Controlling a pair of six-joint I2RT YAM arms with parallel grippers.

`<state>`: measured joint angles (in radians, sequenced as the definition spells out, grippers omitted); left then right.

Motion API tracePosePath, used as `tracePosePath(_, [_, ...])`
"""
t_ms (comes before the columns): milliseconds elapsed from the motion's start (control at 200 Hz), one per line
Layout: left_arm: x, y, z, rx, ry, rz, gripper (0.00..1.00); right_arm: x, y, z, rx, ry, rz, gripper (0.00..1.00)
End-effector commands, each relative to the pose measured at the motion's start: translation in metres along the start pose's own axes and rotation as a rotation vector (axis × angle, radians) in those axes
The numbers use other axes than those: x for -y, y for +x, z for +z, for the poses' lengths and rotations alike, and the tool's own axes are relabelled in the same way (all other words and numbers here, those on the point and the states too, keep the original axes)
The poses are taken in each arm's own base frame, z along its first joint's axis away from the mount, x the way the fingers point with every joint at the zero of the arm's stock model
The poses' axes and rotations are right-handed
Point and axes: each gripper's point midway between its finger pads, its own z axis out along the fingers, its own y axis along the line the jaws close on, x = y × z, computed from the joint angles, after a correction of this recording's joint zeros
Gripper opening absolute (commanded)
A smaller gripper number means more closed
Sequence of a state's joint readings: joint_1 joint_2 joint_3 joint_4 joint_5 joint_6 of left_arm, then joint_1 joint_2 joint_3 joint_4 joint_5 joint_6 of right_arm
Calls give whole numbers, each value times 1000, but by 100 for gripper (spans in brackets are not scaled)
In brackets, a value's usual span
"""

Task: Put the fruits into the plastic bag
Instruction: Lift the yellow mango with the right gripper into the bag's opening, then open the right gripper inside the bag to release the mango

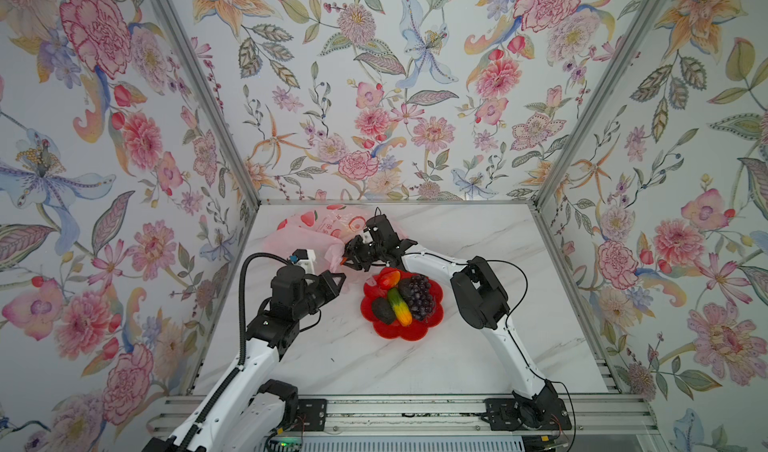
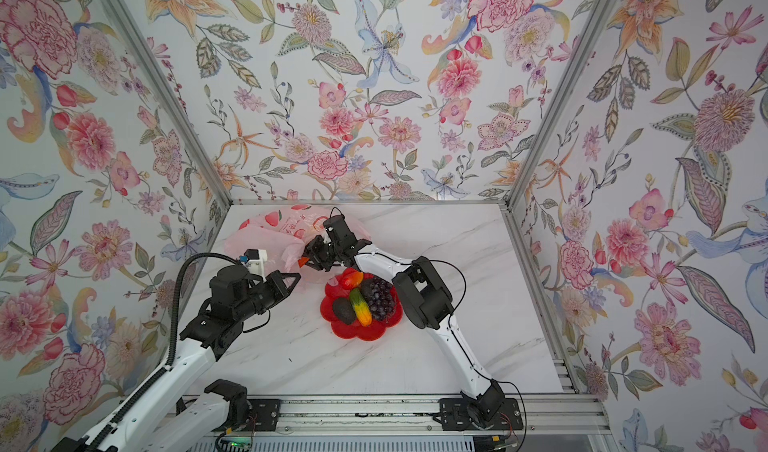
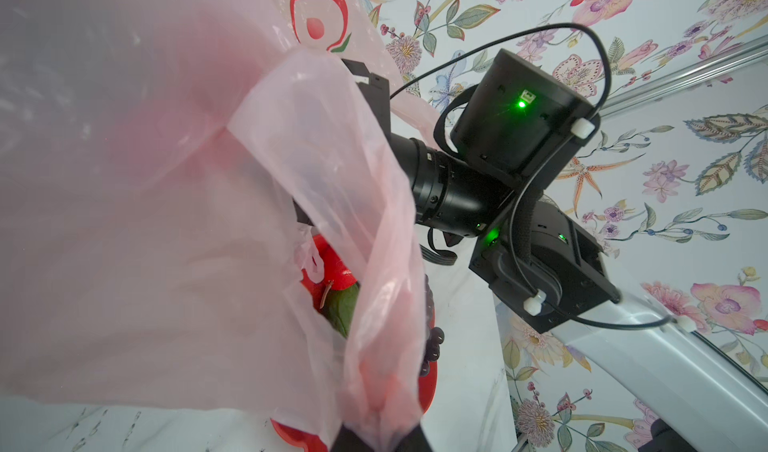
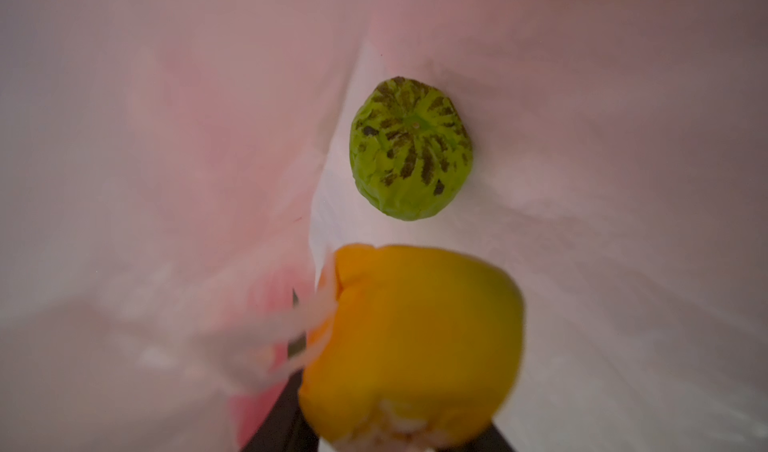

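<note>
In both top views the pale pink plastic bag (image 1: 299, 231) (image 2: 262, 237) lies crumpled near the far left corner of the marble table (image 1: 478, 242) (image 2: 457, 242). Its red lettering is too small to read. The left pincer (image 1: 338, 281) (image 2: 295, 279) meets the bag's near edge. The right pincer (image 1: 347, 258) (image 2: 307, 260) reaches across into the bag's mouth, with a spot of orange showing at its tip. Just beside them, mid-table, the red flower-shaped plate (image 1: 399, 333) (image 2: 361, 333) carries a red-orange mango (image 1: 388, 279) (image 2: 351, 280), a green-to-orange mango (image 1: 400, 306) (image 2: 360, 306), an avocado (image 1: 382, 309) (image 2: 343, 309) and a grape bunch (image 1: 419, 296) (image 2: 380, 298).

In the left wrist view the left pincer (image 3: 374, 437) is clamped narrow on a gathered fold of the plastic bag (image 3: 166, 179), which bears a red peach print (image 3: 318, 17). The right arm (image 3: 519, 138) enters behind the film, and the plate (image 3: 291, 433) shows under it.

In the right wrist view, inside the plastic bag (image 4: 166, 138), the right pincer (image 4: 390, 429) holds the blurred yellow lumpy fruit (image 4: 415, 337) between partly spread fingers. The green bumpy ball (image 4: 411, 148) lies on the bag's floor, apart from the yellow fruit.
</note>
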<state>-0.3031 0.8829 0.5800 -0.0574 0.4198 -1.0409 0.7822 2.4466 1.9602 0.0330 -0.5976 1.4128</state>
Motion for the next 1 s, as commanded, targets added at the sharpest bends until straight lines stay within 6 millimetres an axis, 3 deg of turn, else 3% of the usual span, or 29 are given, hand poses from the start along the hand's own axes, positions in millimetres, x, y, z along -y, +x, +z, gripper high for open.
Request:
tracePosePath(0, [32, -12, -1, 20, 92, 35, 0, -10, 2, 11, -38, -39, -2, 39])
tracePosePath(255, [43, -12, 12, -26, 121, 30, 0, -6, -12, 34, -52, -52, 7, 40])
tracePosePath(405, [49, -15, 9, -16, 131, 22, 0, 0, -19, 39, -45, -54, 19, 44])
tracePosePath(551, [42, -10, 9, -22, 118, 11, 0, -3, -25, 43, -54, -69, 9, 58])
tracePosePath(731, [39, -11, 7, -14, 100, 16, 0, -23, -29, 36, -55, -127, -36, 71])
tracePosePath(816, [39, -12, 6, -10, 101, 15, 0, -32, -28, 33, -71, -146, -60, 86])
tracePosePath(861, [40, -12, 7, -10, 102, 14, 0, -34, -29, 30, -74, -146, -71, 100])
tracePosePath(991, [44, -14, 3, -1, 113, 12, 0, -37, -25, 20, -72, -115, -121, 99])
